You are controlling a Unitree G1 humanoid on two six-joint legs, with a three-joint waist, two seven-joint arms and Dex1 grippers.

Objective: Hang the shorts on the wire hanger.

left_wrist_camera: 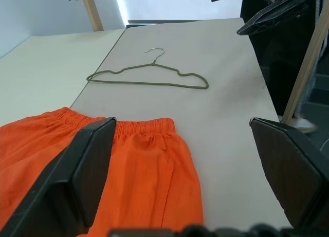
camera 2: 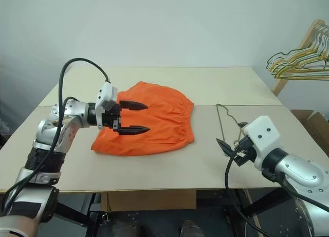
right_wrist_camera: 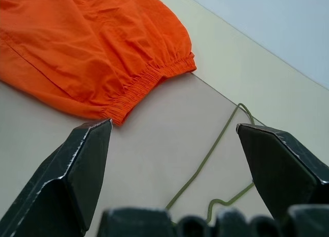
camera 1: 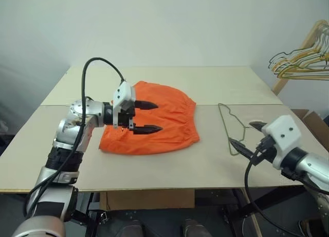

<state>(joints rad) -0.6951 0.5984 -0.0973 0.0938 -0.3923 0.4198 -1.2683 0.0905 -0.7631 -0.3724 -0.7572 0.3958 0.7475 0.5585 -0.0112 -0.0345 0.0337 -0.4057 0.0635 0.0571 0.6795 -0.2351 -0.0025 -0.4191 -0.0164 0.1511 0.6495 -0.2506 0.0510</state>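
Left gripper (camera 1: 145,116) hovered above the shorts' left half, pointing toward 3 o'clock. Jaws were spread wide, nothing between them. Both black fingers tapered to points; whether the lower tip touched cloth couldn't be told from the head views. Its cable looped up and over the arm, hiding part of the table's (camera 1: 154,172) left side.

Shorts (camera 1: 164,125) lay flat near table centre, waistband edge facing 3 o'clock. Bright orange thin fabric, soft wrinkles; waistband was gathered elastic, finely ribbed. Left edge was partly hidden behind the gripper housing. In the left wrist view the shorts ran off frame and were cut by the finger pads.

Table top was pale beige board, matte, with a seam running 9 to 3 o'clock under the shorts.

Wire hanger (camera 1: 230,126) lay flat on the table at 3 o'clock of the shorts, apart from them. Thin dull olive-grey wire, triangular, small hook. In the right head view its near end was hidden behind the right gripper's lower finger; the left wrist view showed the full outline.

Right gripper (camera 1: 250,135) sat at the hanger's near end, pointing about 10 o'clock, fingers fully parted, holding nothing. Contact with the wire couldn't be made out.

At far 2 o'clock, a bunch of yellow and grey hangers (camera 1: 303,62) hung on a wooden rack (camera 1: 298,54), cut off by the frame edge.
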